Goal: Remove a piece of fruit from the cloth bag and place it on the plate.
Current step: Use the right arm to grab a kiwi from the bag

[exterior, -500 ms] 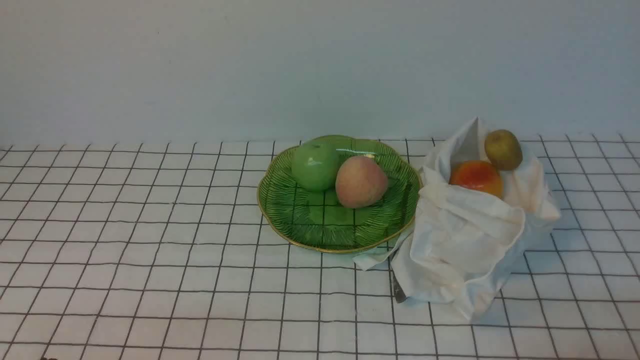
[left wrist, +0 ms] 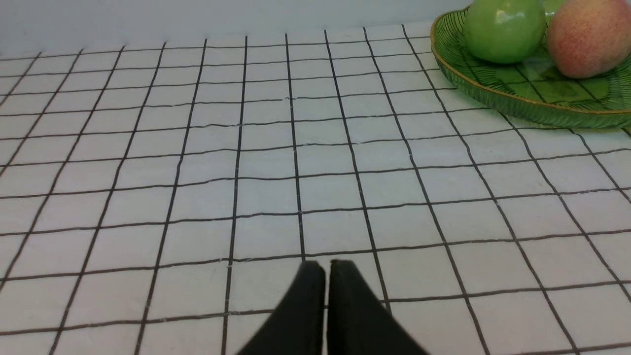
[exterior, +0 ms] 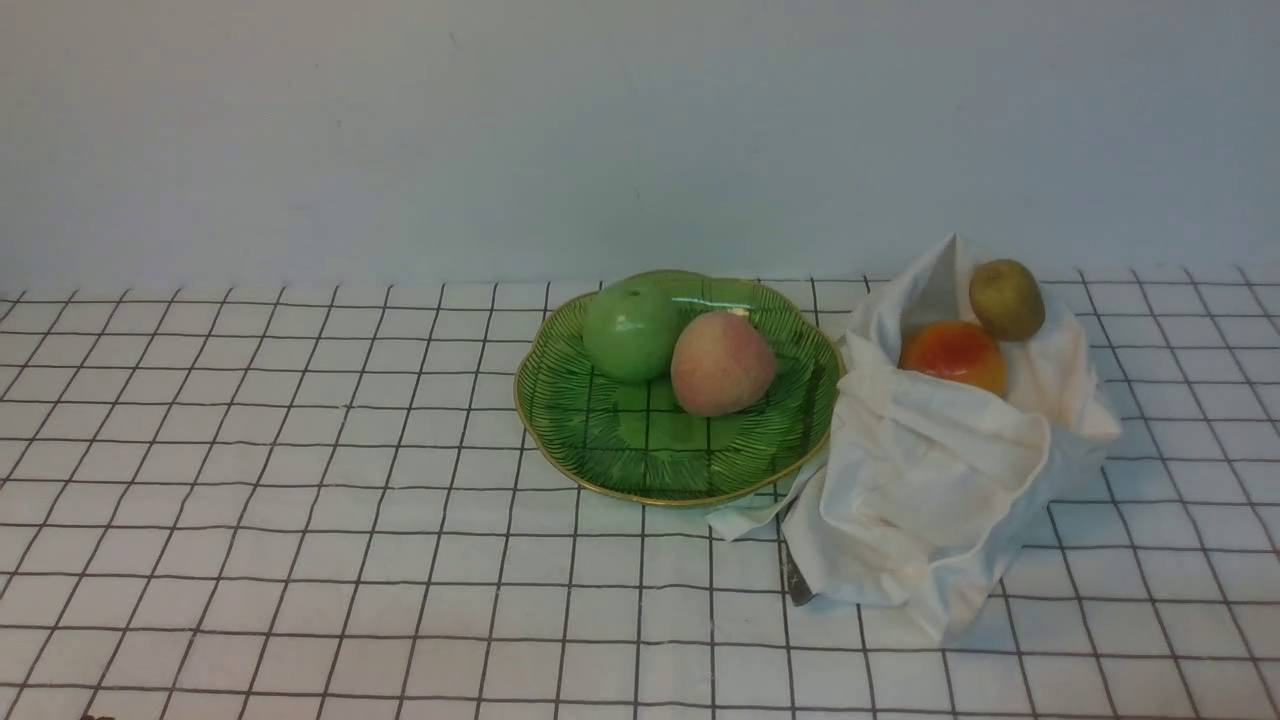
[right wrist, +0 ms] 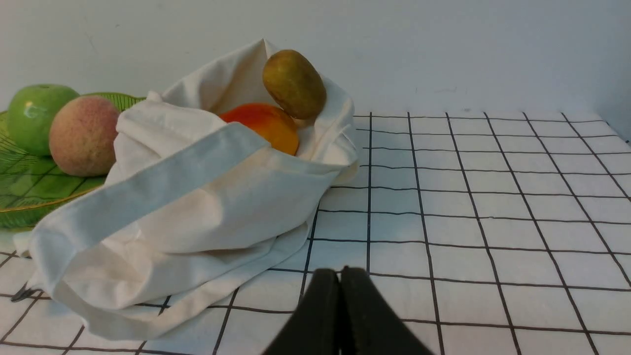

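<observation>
The off-white cloth bag (exterior: 940,480) lies at the right, open at the top. The olive-brown kiwi-like fruit (exterior: 1006,298) rests on the bag's far rim, next to an orange-red fruit (exterior: 952,353) inside. The green plate (exterior: 620,450) sits left of the bag, with a green apple (exterior: 632,332) and a peach (exterior: 721,362) on it. Neither gripper shows in the front view. My left gripper (left wrist: 327,266) is shut and empty over the grid cloth, with the plate (left wrist: 493,93) far ahead. My right gripper (right wrist: 339,272) is shut and empty, near the bag (right wrist: 187,217), kiwi (right wrist: 294,84) beyond.
A white cloth with a black grid (exterior: 300,500) covers the table, with a pale wall behind. A small dark item (exterior: 797,585) pokes out from under the bag's near edge. The bag's strap (right wrist: 148,190) lies across its front.
</observation>
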`<act>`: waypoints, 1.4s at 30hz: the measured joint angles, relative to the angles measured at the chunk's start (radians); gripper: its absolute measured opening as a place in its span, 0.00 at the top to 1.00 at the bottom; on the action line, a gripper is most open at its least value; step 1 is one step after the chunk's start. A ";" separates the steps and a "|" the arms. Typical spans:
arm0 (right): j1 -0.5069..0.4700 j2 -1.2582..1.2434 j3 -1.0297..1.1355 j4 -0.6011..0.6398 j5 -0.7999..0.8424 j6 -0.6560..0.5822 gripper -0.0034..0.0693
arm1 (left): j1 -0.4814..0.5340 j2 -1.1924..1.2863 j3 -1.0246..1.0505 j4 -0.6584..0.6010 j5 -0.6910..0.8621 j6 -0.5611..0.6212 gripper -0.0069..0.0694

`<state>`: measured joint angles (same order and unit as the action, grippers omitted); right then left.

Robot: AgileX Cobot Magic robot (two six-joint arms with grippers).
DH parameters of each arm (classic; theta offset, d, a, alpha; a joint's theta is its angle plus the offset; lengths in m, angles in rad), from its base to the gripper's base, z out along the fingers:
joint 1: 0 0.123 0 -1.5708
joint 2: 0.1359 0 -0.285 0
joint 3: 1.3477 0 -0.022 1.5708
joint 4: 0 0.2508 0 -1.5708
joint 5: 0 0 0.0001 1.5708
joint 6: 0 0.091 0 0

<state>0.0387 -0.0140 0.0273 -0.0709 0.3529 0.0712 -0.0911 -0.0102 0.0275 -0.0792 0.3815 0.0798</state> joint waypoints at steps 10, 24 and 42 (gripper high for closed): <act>0.000 0.000 0.000 0.000 0.000 0.000 0.97 | 0.000 0.000 0.000 0.000 0.000 0.000 0.92; 0.000 0.000 0.000 -0.003 0.000 -0.006 0.97 | 0.000 0.000 0.000 0.000 0.000 0.000 0.92; 0.000 0.000 0.002 0.842 -0.109 0.442 0.97 | 0.000 0.000 0.000 0.000 0.000 0.000 0.92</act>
<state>0.0387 -0.0140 0.0293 0.7713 0.2440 0.5136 -0.0911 -0.0102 0.0275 -0.0792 0.3815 0.0798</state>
